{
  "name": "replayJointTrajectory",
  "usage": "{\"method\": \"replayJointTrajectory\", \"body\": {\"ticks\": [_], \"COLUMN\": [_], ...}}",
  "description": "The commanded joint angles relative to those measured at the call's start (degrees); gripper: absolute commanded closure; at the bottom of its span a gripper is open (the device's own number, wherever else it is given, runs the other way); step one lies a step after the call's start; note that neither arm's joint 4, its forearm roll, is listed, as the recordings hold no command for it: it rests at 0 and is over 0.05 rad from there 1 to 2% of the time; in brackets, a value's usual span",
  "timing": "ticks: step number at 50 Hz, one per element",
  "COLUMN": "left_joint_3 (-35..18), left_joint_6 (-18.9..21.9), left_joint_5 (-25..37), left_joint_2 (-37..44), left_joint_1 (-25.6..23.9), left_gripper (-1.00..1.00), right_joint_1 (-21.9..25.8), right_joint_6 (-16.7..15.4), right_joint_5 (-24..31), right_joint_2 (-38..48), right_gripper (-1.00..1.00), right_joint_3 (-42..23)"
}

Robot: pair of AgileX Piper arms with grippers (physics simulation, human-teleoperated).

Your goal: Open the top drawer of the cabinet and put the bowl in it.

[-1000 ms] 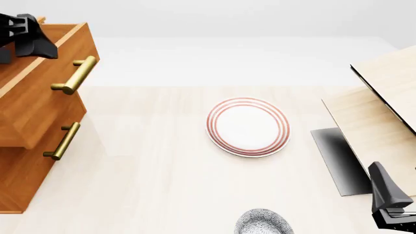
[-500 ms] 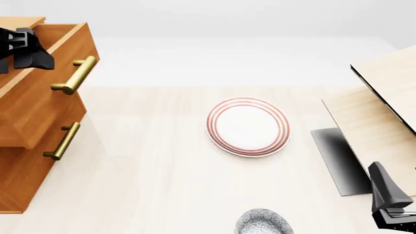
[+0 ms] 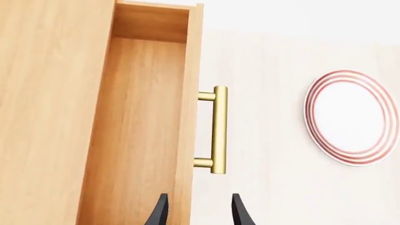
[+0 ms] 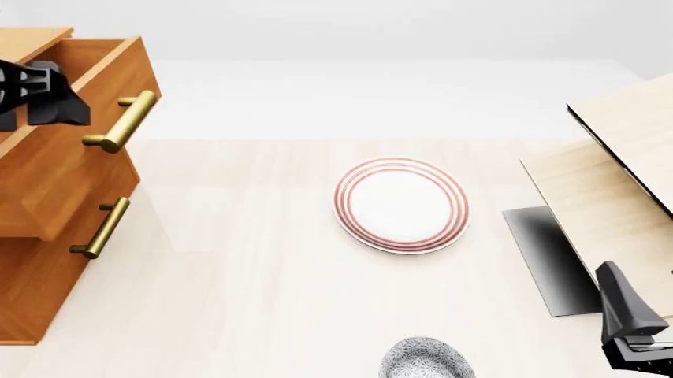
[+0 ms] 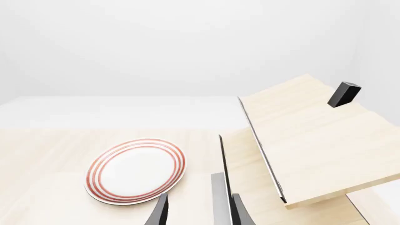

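The orange-brown cabinet stands at the table's left edge. Its top drawer is pulled out, and the brass handle faces the plate. My left gripper hovers over the open drawer, apart from the handle. In the left wrist view the drawer's bare inside and its handle show, and my left gripper is open and holds nothing. The speckled bowl sits at the near edge, partly cut off. My right gripper stays low at the right, open and empty.
A flat white plate with red rings lies mid-table. A pale wooden structure with a dark base slab fills the right side. The second drawer sits shut below the top one, with its own handle.
My left gripper has drifted slightly toward the near side above the open drawer. The drawer, bowl, plate and right arm have not moved.
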Motion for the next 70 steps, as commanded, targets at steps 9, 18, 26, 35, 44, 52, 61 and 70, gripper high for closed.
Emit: {"method": "replayJointTrajectory", "body": {"ticks": [9,18,26,35,44,52,61,70], "left_joint_3": [2.2,2.4,3.2,3.6,2.3,1.6,1.6,2.1], "left_joint_6": [-0.2,-0.2,-0.4,-0.6,0.1,0.5,-0.1,-0.6], "left_joint_5": [-2.0,-2.4,-3.2,-3.6,-2.8,-1.9,-1.6,-2.0], "left_joint_2": [0.6,1.0,1.5,1.7,2.4,2.2,2.4,2.5], "left_joint_1": [0.0,-0.1,-0.7,-0.9,-2.9,-4.5,-6.1,-8.0], "left_gripper": [-1.0,-1.0,-1.0,-1.0,-1.0,-1.0,-1.0,-1.0], "right_joint_1": [0.0,-0.1,0.0,0.0,-0.1,-0.1,0.0,0.0], "right_joint_6": [0.0,0.0,0.0,0.0,0.0,0.0,0.0,0.0], "right_joint_5": [0.0,0.0,0.0,0.0,0.0,0.0,0.0,0.0], "right_joint_2": [0.0,0.0,-0.1,0.0,0.0,0.0,0.0,-0.1], "right_gripper": [-1.0,-1.0,-1.0,-1.0,-1.0,-1.0,-1.0,-1.0], "right_joint_3": [0.0,0.0,0.0,0.0,0.0,0.0,0.0,0.0]}}
